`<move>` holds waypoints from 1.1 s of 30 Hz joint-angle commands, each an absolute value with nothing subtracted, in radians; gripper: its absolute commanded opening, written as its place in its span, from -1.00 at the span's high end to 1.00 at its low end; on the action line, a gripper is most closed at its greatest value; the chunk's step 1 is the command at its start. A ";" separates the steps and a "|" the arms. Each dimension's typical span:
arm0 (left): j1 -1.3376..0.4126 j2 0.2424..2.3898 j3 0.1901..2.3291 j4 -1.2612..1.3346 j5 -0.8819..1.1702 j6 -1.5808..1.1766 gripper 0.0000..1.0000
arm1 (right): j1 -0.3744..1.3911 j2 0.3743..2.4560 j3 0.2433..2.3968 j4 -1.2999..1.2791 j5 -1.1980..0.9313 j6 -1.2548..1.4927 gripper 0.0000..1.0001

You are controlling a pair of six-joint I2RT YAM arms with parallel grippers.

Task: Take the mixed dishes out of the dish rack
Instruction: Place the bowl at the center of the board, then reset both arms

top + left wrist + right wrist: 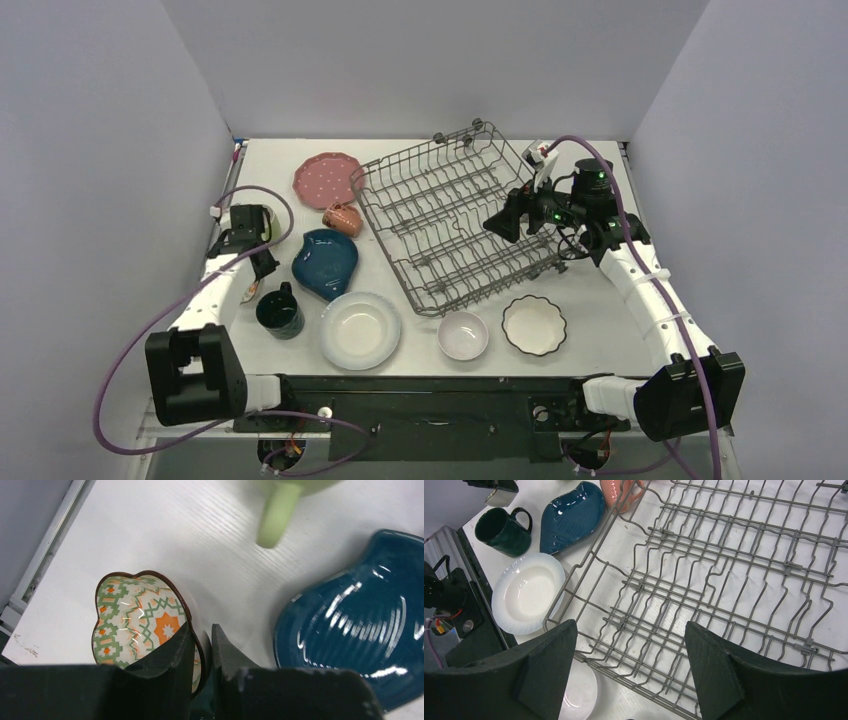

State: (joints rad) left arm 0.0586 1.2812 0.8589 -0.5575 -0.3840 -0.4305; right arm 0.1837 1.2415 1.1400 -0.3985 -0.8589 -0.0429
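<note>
left claw [201,628] apparently grips patterned cup [134,621] (by rim)

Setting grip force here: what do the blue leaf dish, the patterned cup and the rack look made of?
The blue leaf dish: likely glazed ceramic, glossy; sharp white highlights along its ribs. The patterned cup: seemingly glazed ceramic too; painted green-orange inside, dark rim, small glints. The rack: thin bent grey wire, probably coated metal, matte.
</note>
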 commanded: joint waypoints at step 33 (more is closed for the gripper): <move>0.224 1.090 0.935 -0.477 -0.040 -0.396 -0.93 | 0.101 1.061 1.153 -0.528 -0.468 -0.273 -0.70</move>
